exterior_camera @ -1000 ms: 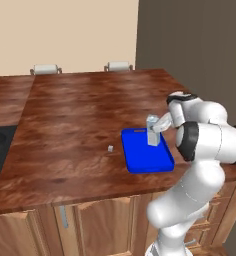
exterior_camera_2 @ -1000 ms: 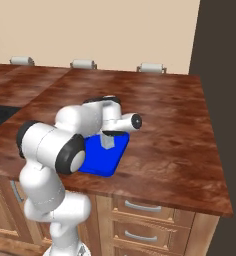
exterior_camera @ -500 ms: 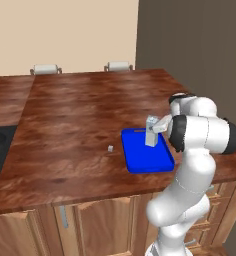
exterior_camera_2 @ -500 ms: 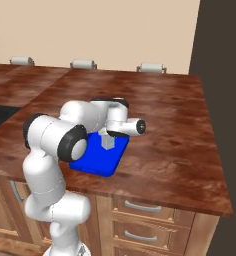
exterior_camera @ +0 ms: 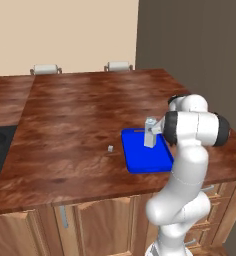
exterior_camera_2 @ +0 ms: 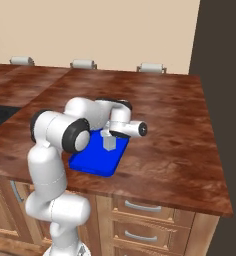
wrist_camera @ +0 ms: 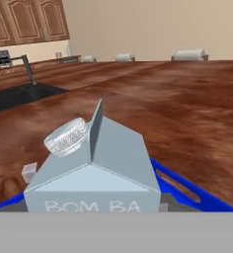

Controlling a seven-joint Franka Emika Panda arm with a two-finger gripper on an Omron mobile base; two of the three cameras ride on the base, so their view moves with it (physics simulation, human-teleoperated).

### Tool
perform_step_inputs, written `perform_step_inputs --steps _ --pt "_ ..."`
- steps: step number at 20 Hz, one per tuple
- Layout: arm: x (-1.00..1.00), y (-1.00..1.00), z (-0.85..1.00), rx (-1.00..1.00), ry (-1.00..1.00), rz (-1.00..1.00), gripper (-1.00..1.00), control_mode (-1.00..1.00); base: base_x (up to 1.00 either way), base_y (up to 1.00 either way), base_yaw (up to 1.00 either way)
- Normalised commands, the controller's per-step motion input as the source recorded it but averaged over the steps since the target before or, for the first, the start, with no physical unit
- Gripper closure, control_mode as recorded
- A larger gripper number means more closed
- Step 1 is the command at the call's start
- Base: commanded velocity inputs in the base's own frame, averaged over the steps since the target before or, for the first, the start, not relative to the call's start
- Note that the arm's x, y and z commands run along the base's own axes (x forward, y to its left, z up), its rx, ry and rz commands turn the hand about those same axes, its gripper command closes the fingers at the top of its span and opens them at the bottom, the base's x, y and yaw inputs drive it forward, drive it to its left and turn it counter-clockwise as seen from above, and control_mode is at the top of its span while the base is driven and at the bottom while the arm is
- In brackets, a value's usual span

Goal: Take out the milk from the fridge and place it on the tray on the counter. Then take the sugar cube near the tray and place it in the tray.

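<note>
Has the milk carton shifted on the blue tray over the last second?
Yes. In the left base view the milk carton stands upright slightly further left on the tray, a little nearer the sugar cube on the counter.

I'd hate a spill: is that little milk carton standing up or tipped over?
Upright. The milk carton stands on the blue tray, gabled top and cap pointing up.

A rendered home kitchen: a wide reddish-brown wooden counter runs over brown cabinet doors and drawers, a dark sink with a faucet is set into it, and wall cupboards hang beyond.
</note>
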Motion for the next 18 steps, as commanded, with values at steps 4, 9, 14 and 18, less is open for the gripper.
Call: perform_step_inputs --steps 4,9,14,18 --pt "0.10 0.00 -0.22 0.00 -0.01 0.00 1.00 -1.00 0.00 0.00 0.00" --pt "0.04 0.00 -0.25 0.00 -0.01 0.00 1.00 -1.00 0.00 0.00 0.00" --pt "-0.05 0.00 -0.18 0.00 -0.08 0.00 -1.00 -1.00 0.00 0.00 0.00" --pt "0.00 0.00 0.00 0.00 -0.09 0.00 -1.00 -1.00 0.00 0.00 0.00"
